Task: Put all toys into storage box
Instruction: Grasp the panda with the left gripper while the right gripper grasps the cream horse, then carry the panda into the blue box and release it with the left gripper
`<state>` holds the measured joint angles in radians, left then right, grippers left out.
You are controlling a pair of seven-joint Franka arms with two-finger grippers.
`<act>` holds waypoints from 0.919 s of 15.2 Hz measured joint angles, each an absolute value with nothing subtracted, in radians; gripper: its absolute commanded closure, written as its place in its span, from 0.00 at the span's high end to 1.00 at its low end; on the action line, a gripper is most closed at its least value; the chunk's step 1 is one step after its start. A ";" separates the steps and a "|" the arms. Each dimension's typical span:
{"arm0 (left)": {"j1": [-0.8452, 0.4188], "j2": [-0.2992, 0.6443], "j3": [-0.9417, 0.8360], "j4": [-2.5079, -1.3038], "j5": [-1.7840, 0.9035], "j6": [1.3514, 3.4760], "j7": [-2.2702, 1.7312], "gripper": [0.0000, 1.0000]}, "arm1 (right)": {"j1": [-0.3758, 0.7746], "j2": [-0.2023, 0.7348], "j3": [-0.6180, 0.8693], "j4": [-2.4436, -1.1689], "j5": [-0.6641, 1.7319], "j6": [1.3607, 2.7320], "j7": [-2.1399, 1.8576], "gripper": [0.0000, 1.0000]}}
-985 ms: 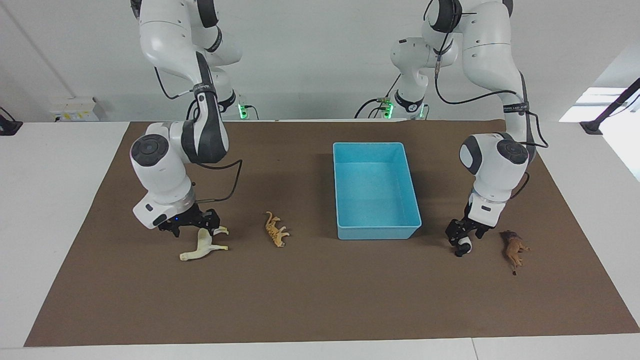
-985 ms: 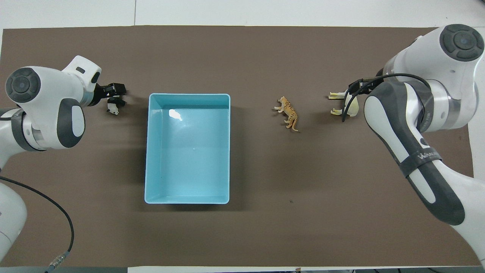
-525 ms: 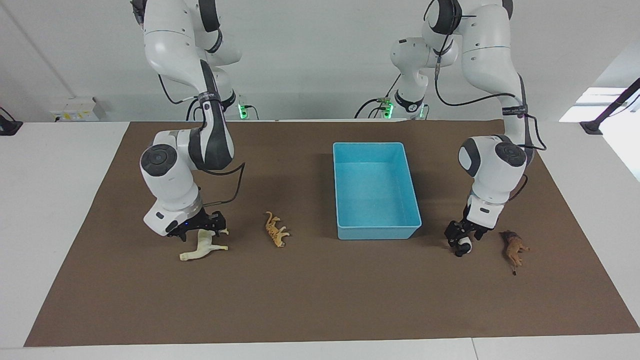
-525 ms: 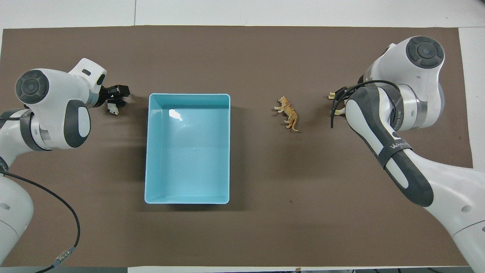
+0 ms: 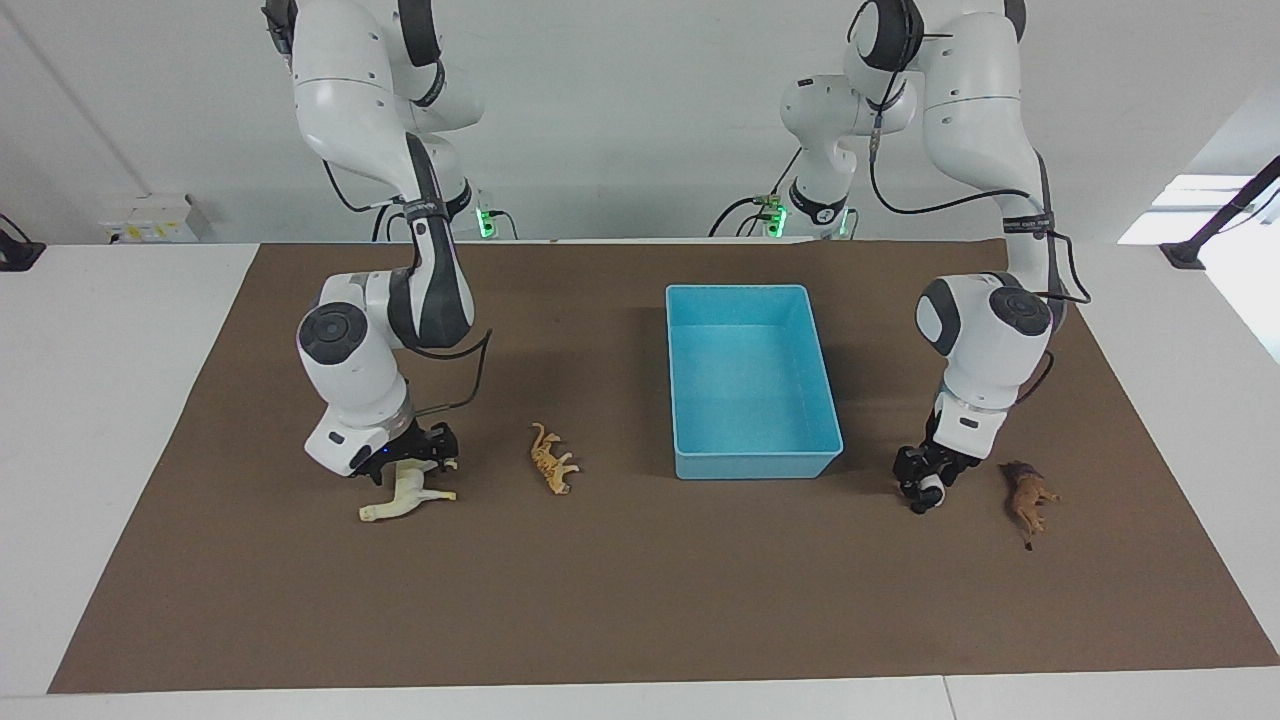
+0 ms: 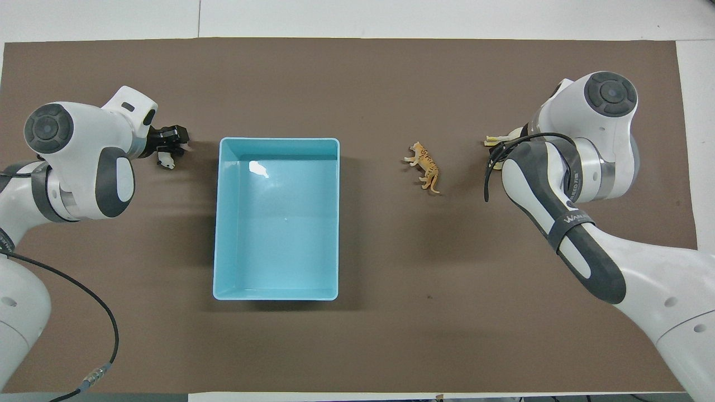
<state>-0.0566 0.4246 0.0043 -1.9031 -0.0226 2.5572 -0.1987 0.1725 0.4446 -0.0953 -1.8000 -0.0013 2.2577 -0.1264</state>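
Reaching: left claw (image 5: 925, 487) at panda (image 5: 931, 492), right claw (image 5: 415, 455) at horse (image 5: 405, 493).

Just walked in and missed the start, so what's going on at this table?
Two robot arms are clearing toy animals into the blue storage box, which holds nothing yet. The left gripper is down at the panda on the mat, and the right gripper is low over the cream horse. The tiger lies untouched between horse and box, and the lion lies beside the panda, toward the left arm's end.
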 measured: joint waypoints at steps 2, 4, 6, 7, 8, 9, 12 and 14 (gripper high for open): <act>-0.057 0.425 0.004 -1.898 -0.023 2.554 -0.200 0.59 | 0.173 0.445 -0.095 -1.801 -0.001 2.258 -0.127 1.00; -0.057 0.426 0.005 -1.869 -0.030 2.514 -0.203 0.59 | 0.173 0.445 -0.095 -1.804 -0.001 2.259 -0.129 1.00; -0.057 0.428 0.005 -1.791 -0.057 2.403 -0.204 0.59 | 0.173 0.445 -0.095 -1.811 -0.001 2.268 -0.132 1.00; -0.057 0.427 0.006 -1.743 -0.064 2.333 -0.206 0.59 | 0.173 0.445 -0.095 -1.814 -0.001 2.275 -0.132 1.00; -0.057 0.426 0.005 -1.698 -0.066 2.264 -0.211 0.59 | 0.173 0.445 -0.095 -1.817 -0.001 2.280 -0.132 1.00; -0.057 0.422 0.004 -1.656 -0.071 2.195 -0.220 0.59 | 0.173 0.445 -0.096 -1.818 -0.001 2.281 -0.133 1.00; -0.058 0.385 -0.001 -1.569 -0.124 2.025 -0.281 0.59 | 0.173 0.445 -0.095 -1.819 -0.001 2.295 -0.135 0.96; -0.074 0.341 -0.010 -1.542 -0.156 1.933 -0.362 0.59 | 0.173 0.445 -0.096 -1.830 -0.001 2.328 -0.153 0.91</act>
